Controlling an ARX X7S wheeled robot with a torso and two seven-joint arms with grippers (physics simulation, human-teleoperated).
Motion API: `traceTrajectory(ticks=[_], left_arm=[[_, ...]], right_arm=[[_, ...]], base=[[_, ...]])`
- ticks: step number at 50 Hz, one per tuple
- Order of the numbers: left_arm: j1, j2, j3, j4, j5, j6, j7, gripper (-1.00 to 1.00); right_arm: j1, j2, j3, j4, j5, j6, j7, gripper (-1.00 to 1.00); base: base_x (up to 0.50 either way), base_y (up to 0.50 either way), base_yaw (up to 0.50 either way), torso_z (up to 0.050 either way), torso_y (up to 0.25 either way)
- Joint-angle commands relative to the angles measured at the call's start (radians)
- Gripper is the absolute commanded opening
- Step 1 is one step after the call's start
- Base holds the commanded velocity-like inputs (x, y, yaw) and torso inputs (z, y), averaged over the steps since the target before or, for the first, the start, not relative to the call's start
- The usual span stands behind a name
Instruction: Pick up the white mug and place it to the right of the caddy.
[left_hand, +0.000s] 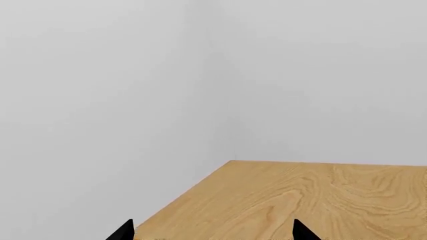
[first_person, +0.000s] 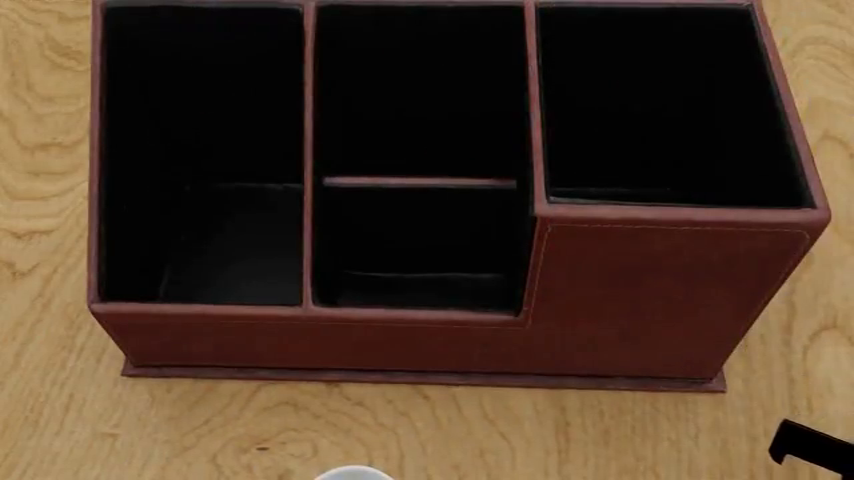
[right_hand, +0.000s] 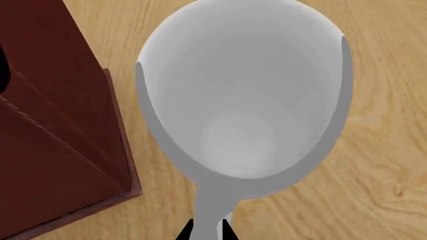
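Observation:
The white mug (right_hand: 243, 100) fills the right wrist view, seen from above with its empty inside showing. My right gripper (right_hand: 206, 231) is shut on its handle (right_hand: 210, 210), one black fingertip on each side. The reddish-brown caddy (right_hand: 47, 130) is close beside the mug, with a narrow strip of table between them. In the head view the caddy (first_person: 641, 290) takes up most of the picture, its black-lined compartments empty. My left gripper (left_hand: 213, 232) is open over a corner of the table, with nothing between its fingers.
The wooden table (left_hand: 300, 200) ends at a corner by the grey walls (left_hand: 100, 100). A black part of my right arm (first_person: 811, 448) shows below the caddy's right end. A sliver of white rim (first_person: 354, 472) sits at the head view's bottom edge.

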Motion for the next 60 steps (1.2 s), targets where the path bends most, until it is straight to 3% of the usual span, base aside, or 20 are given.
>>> traceTrajectory(ticks=[1, 60], left_arm=[[0.009, 0.002, 0.002, -0.008, -0.008, 0.01, -0.01, 1.0], [0.032, -0.011, 0.016, -0.011, -0.039, 0.01, -0.044, 1.0]], right_arm=[[0.065, -0.02, 0.004, 0.027, -0.024, -0.005, -0.012, -1.0], [-0.03, -0.056, -0.039, 0.06, -0.014, -0.097, -0.033, -1.0]], base=[[0.0, 0.0, 0.0, 0.0, 0.0], [0.0, 0.0, 0.0, 0.0, 0.001]])
